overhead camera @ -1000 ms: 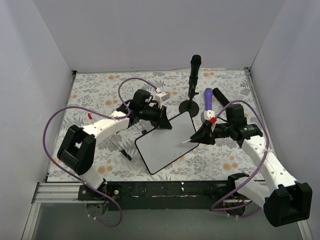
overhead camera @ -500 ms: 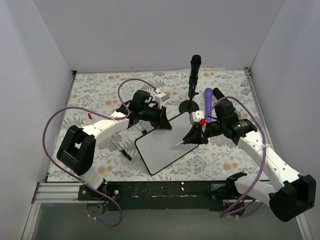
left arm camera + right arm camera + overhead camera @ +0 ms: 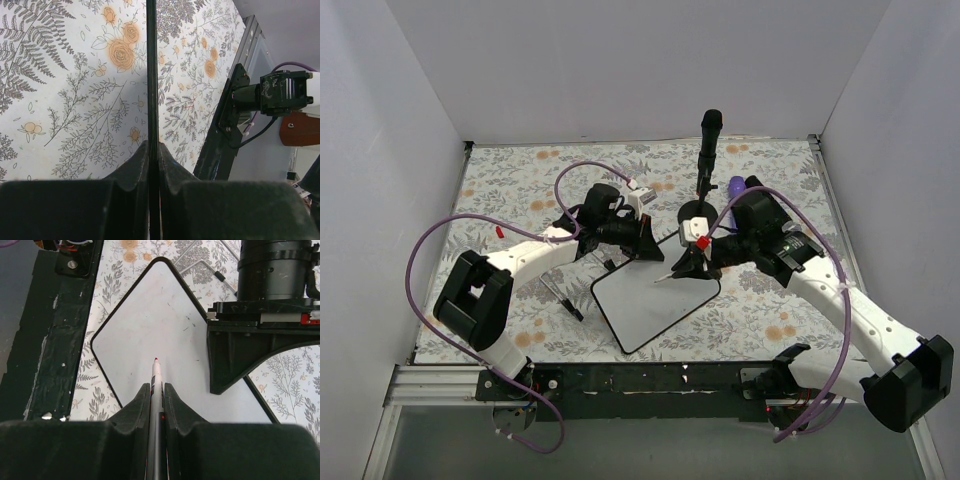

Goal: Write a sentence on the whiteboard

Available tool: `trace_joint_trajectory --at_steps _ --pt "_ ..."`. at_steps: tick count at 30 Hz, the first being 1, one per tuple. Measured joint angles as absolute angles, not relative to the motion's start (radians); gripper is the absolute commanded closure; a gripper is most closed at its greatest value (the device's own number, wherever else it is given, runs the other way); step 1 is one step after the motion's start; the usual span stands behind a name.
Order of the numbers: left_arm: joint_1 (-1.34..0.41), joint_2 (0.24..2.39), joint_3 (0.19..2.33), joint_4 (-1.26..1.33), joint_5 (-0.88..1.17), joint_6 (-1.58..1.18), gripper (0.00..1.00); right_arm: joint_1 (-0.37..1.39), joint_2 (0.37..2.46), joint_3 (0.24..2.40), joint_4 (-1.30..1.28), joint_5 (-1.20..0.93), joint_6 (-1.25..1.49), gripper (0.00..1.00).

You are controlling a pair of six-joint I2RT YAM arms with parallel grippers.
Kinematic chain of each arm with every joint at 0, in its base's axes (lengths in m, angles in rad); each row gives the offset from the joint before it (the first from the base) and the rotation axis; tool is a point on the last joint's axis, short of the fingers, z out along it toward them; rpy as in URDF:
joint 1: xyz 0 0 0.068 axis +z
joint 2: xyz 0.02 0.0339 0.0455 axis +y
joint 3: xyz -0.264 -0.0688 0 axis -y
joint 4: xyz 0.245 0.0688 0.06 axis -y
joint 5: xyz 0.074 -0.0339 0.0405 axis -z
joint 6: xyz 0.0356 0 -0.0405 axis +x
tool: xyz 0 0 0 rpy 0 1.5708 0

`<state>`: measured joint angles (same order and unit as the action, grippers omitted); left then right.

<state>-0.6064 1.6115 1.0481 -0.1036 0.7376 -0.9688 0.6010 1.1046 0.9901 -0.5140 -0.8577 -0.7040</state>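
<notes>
Black-framed whiteboard [image 3: 650,310] was held tilted over the flowered table [image 3: 520,190], its far edge pinched tight in the left gripper [image 3: 642,250]. The right gripper [image 3: 688,265], clamped on a red-tipped marker [image 3: 156,371], had swung left since a second earlier. The tip now sat over the board, perhaps touching.
</notes>
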Motion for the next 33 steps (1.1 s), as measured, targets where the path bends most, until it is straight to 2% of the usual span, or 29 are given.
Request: trace_joint_trajectory --at_steps 7,19,33 --pt "-0.607 1.612 1.031 -0.073 0.737 -0.997 1.00 0.646 1.106 0.984 -0.423 -0.822 -0.639 0.99" --pt "-0.611 1.623 1.039 -0.060 0.736 -1.008 1.00 0.839 1.194 0.984 -0.288 -0.714 -0.543 0.99" --pt "-0.609 1.663 1.088 -0.060 0.731 -1.002 1.00 0.884 1.248 0.963 -0.196 -0.585 -0.495 0.99"
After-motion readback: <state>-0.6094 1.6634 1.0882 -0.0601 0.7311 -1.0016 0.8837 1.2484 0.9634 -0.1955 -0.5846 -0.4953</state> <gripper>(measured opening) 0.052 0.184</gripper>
